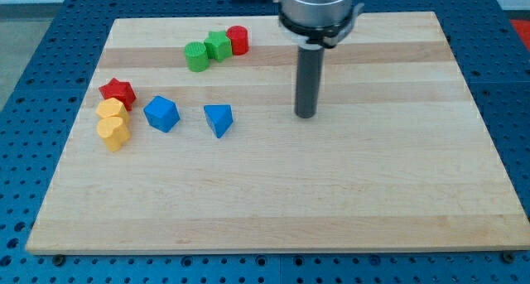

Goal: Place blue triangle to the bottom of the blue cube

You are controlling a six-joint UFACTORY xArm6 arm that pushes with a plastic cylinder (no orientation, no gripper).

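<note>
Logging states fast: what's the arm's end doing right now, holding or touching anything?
My tip: no jaws, holds nothing; it touches no block and stands to the view's right of the blue triangle.

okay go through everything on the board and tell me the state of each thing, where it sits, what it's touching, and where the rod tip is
my tip: on the board, apart from all blocks, to the view's right of the blue triangle.
blue triangle: alone, to the view's right of the blue cube, not below it.
blue cube: alone, beside the yellow blocks.
red star: touching the upper yellow block.
yellow blocks: two, touching each other.
green blocks: two, touching.
red cylinder: against the right green block.
</note>
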